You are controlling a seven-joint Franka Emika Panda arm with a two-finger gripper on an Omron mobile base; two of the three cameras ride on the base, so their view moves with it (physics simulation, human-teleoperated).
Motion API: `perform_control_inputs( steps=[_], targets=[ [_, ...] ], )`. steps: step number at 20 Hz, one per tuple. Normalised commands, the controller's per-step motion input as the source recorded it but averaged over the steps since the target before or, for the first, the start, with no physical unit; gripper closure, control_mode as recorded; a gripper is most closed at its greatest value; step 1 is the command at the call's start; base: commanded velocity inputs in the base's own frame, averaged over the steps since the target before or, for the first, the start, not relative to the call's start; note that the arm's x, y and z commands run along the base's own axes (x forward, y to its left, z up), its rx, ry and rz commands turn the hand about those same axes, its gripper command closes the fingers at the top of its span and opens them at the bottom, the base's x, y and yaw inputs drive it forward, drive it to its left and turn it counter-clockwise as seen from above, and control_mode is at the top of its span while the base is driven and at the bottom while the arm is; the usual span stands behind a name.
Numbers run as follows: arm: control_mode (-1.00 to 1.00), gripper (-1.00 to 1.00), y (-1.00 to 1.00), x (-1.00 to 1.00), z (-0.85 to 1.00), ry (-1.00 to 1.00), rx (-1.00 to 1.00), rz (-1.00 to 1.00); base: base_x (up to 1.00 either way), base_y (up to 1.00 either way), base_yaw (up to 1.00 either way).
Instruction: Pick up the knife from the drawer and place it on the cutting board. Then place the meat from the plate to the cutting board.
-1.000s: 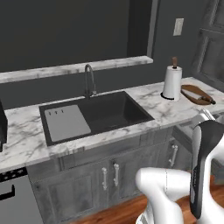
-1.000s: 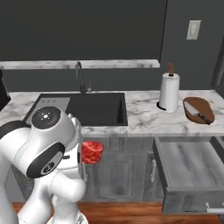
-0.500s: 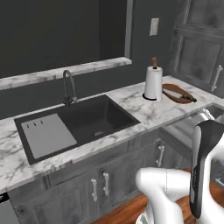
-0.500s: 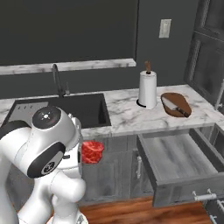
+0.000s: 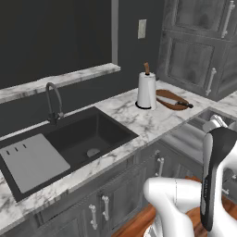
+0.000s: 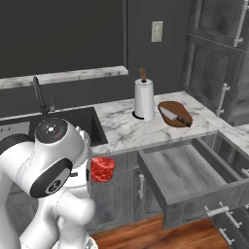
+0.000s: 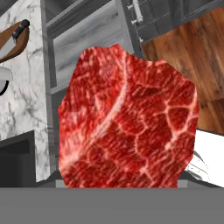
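Observation:
A slab of red marbled meat (image 7: 124, 120) sits right in front of the hand camera, and my gripper is shut on it, the fingertips hidden behind it. The same meat (image 6: 102, 168) hangs in the air beside my arm, below counter height. The reddish-brown cutting board (image 6: 175, 113) (image 5: 170, 99) lies on the marble counter, with the knife (image 6: 176, 116) (image 5: 178, 103) resting on it. Board and knife (image 7: 12, 41) also sit at the hand view's upper left. The drawer (image 6: 187, 175) (image 5: 187, 136) stands pulled out, its pale inside bare. The plate is out of view.
A paper towel roll (image 6: 144, 98) (image 5: 146, 90) stands just left of the board. A dark sink (image 5: 88, 136) with faucet (image 5: 54, 99) and grey drainboard (image 5: 30, 159) lies further left. Tall grey cabinets (image 6: 219, 63) close off the right. Wooden floor (image 6: 146, 233) runs below.
The whole picture has shifted: the base has turned right, so board, towel roll and open drawer sit further left in view. The meat stays held in the gripper.

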Motion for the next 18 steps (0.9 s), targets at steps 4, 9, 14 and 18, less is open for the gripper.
perform_control_inputs(
  steps=[4,9,14,18],
  targets=[
    [1.0,1.0,0.0,0.0,0.0,0.0,0.0,0.0,0.5,0.12,-0.24],
    [1.0,1.0,0.0,0.0,0.0,0.0,0.0,0.0,0.53,0.09,-0.22],
    [1.0,1.0,0.0,0.0,0.0,0.0,0.0,0.0,0.51,0.03,-0.2],
    [1.0,1.0,0.0,0.0,0.0,0.0,0.0,0.0,0.4,-0.12,-0.15]
  ],
)
